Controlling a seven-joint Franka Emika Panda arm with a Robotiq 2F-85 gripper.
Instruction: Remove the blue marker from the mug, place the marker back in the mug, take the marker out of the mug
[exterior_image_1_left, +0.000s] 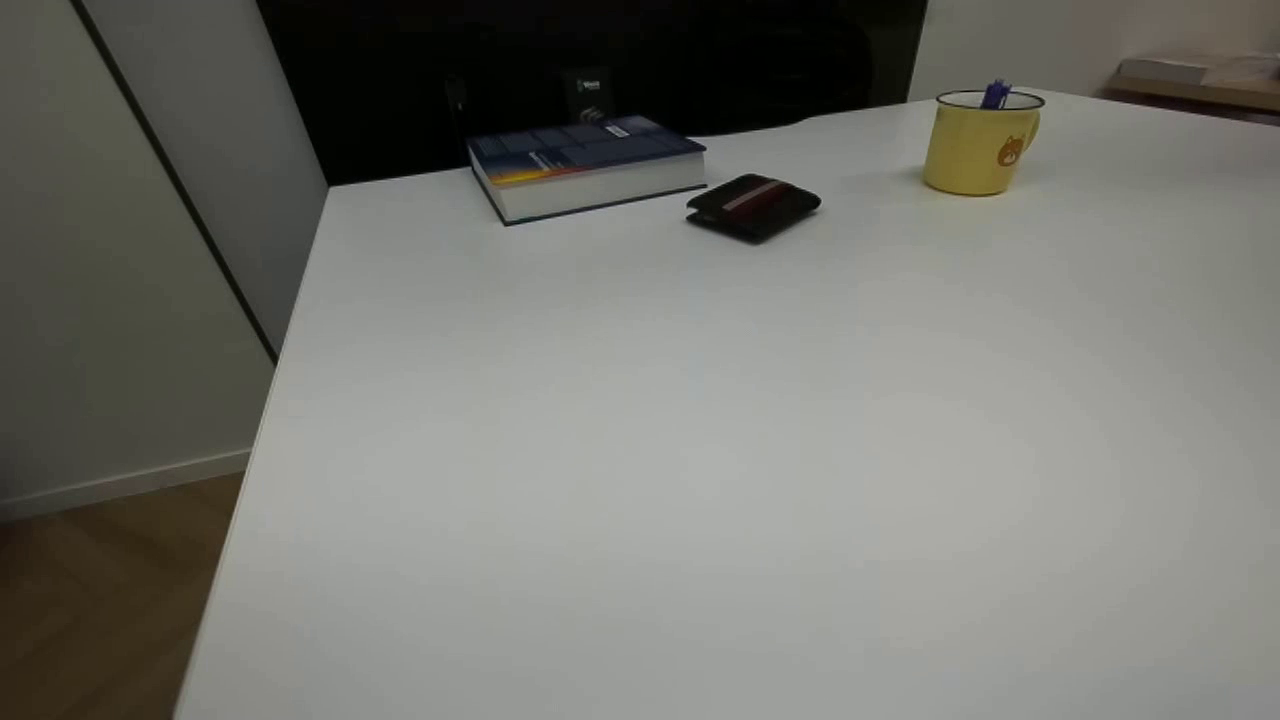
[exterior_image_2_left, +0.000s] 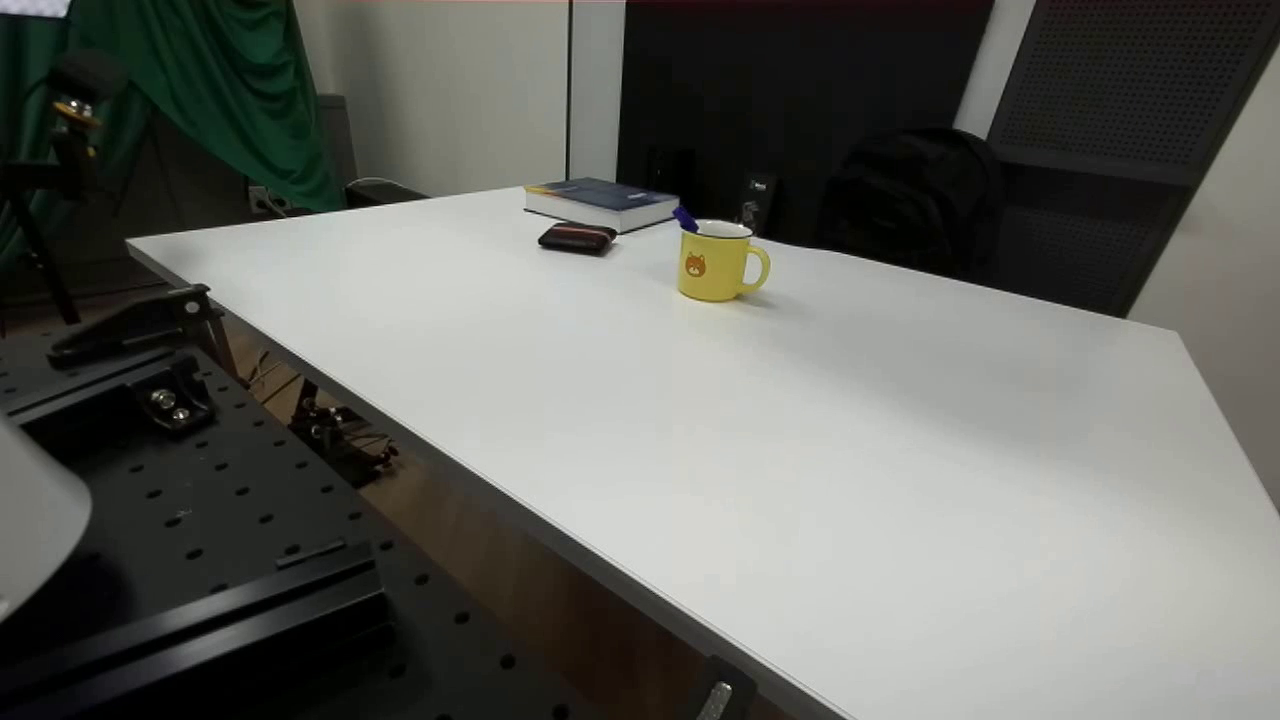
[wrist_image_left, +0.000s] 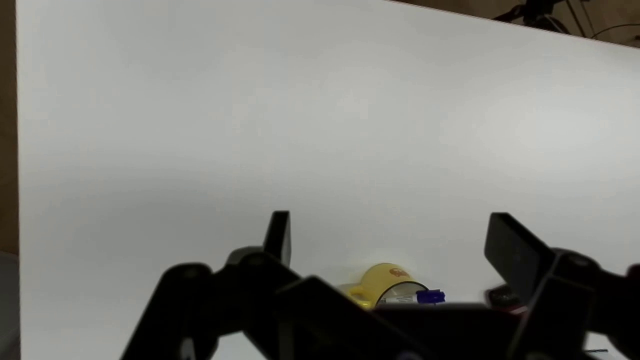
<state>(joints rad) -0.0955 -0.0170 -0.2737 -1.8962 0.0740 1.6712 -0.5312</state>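
The yellow mug (exterior_image_1_left: 970, 150) stands upright on the white table and also shows in an exterior view (exterior_image_2_left: 710, 270). The blue marker (exterior_image_1_left: 996, 95) leans inside it, its blue cap end sticking above the rim; the cap also shows in an exterior view (exterior_image_2_left: 685, 219). In the wrist view the mug (wrist_image_left: 382, 280) and marker (wrist_image_left: 430, 296) lie low in the picture, partly hidden by the gripper body. My gripper (wrist_image_left: 390, 225) is open, its fingers wide apart with nothing between the tips. It is above the table, apart from the mug, and out of both exterior views.
A black wallet (exterior_image_1_left: 755, 208) lies beside a thick blue book (exterior_image_1_left: 590, 160) near the table's far edge. The wallet (wrist_image_left: 502, 296) is partly hidden behind the right finger in the wrist view. A dark backpack (exterior_image_2_left: 910, 200) is beyond the table.
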